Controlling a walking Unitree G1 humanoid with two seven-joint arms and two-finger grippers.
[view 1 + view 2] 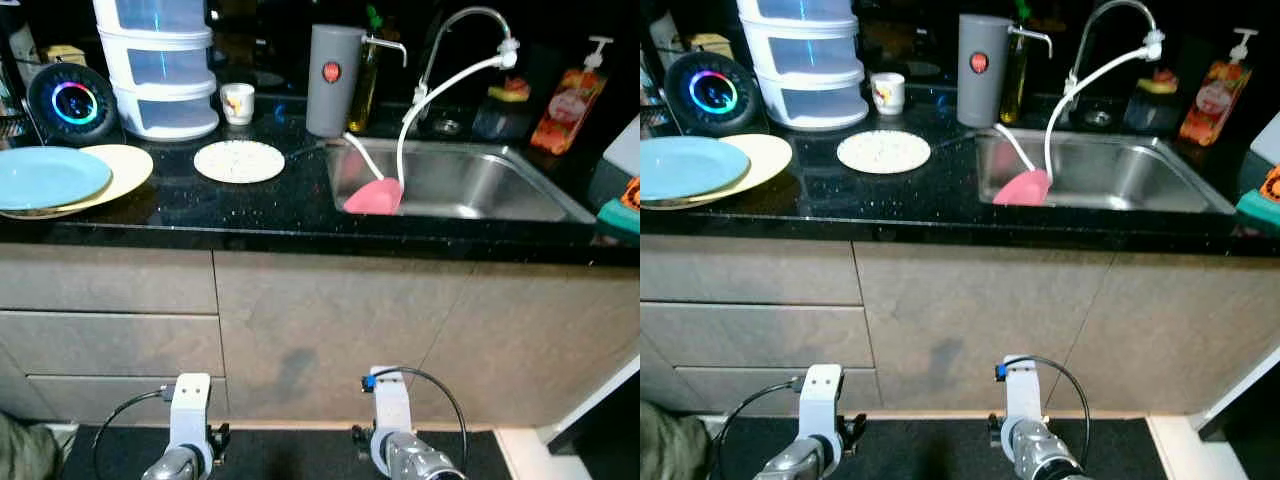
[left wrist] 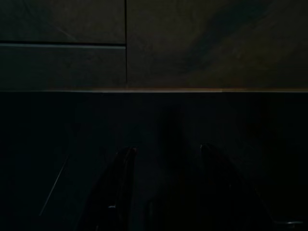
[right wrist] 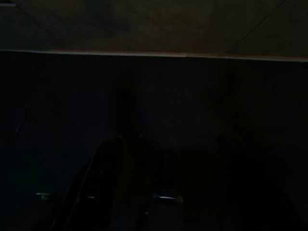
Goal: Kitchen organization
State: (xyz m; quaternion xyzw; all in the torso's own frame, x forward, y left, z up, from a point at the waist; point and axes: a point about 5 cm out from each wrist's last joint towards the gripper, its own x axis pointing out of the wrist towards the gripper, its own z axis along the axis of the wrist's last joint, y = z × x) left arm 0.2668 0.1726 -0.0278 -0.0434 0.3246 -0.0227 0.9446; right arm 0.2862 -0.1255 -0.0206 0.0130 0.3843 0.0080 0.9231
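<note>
Your tidying looks unstarted: the pink silicone spatula leans in the steel sink, the white speckled round plate sits loose on the black stone table. Left claw hangs parted, empty; I cannot tell how the right arm's stands.

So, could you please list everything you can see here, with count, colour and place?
Plates: 2, blue on pale yellow, counter's left end.
Small plate: 1, white speckled, counter, left of sink.
Speaker: 1, black with glowing ring, behind the plates.
Drawers: 1 stack, white and clear, back of counter.
Cup: 1, white, beside the drawers.
Canister: 1, grey with red button, behind sink's left corner.
Spatula: 1, pink, leaning in sink.
Sink: 1, steel, with faucet and white hose.
Pouch: 1, orange, pump top, far right.
Sponge: 1, teal, right edge.
Left gripper: hanging before the cabinets, fingers apart.
Right gripper: hanging idle, too dark.
</note>
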